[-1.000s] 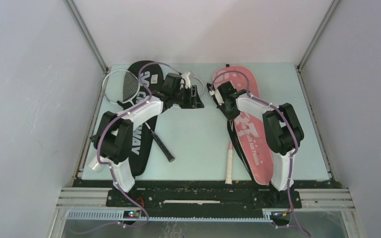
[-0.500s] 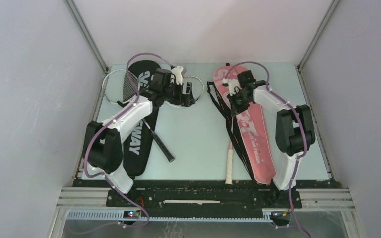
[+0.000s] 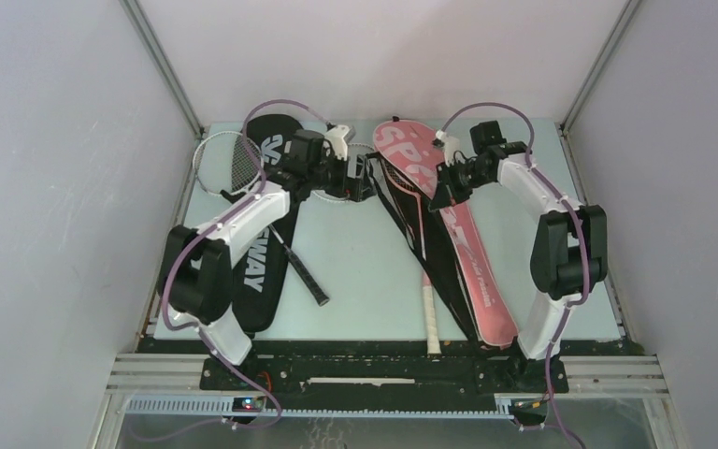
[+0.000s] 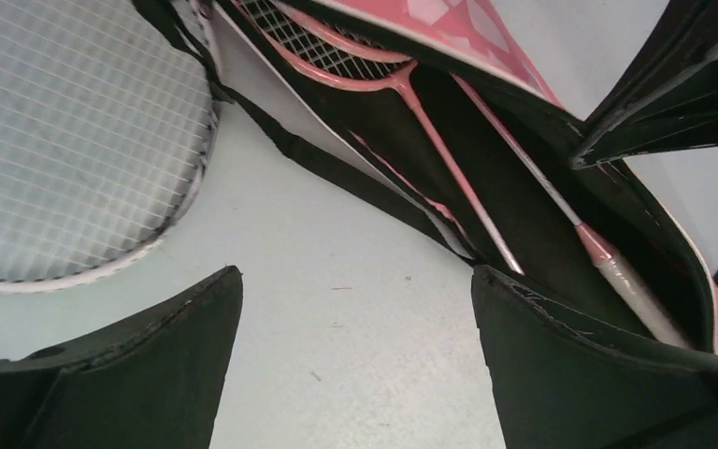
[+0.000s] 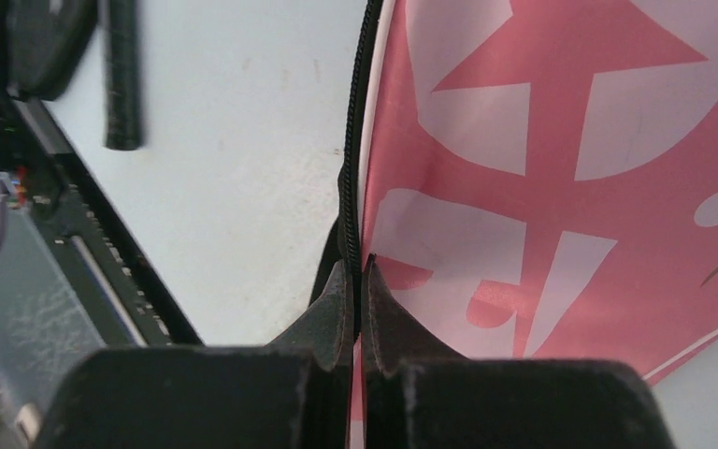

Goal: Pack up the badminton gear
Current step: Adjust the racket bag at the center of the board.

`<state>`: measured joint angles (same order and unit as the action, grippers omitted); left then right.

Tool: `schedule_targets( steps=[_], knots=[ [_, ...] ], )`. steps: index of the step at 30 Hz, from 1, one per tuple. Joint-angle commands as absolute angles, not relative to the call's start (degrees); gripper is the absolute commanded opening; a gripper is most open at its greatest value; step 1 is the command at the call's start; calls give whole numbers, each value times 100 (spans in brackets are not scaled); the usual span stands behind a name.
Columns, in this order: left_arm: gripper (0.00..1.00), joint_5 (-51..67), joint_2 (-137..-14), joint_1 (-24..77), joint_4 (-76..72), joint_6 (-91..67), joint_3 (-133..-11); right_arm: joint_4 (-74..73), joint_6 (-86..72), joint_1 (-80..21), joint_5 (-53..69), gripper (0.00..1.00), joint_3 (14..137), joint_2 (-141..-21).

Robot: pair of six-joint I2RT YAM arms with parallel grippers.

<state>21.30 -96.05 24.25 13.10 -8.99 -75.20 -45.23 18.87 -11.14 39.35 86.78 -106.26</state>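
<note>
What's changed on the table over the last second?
The right gripper, shut on the zipper edge of the pink cover, has swung its top leftward. The open left gripper, black cover and white racket stayed roughly put.

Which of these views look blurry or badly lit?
Top external: sharp, evenly lit, faint shadows. Left wrist: white racket slightly soft, left fingers dark and featureless. Right wrist: right fingers blurred up close, pink cover sharp.
</note>
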Motion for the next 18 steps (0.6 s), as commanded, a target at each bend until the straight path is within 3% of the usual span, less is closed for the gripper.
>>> schedule_targets(
  steps=[1,10,18],
  knots=[
    [95,2640,-10095,2424,816,-1715,-7135,-4521,1447,-891,5231,0,9004,-10280],
    [92,2649,-10730,2929,109,-2473,-7184,-4204,675,-382,6588,0,9070,-10620],
    [92,2386,-11575,3110,131,-2809,-7821,-4166,534,-253,6935,0,9049,-10696]
  ],
)
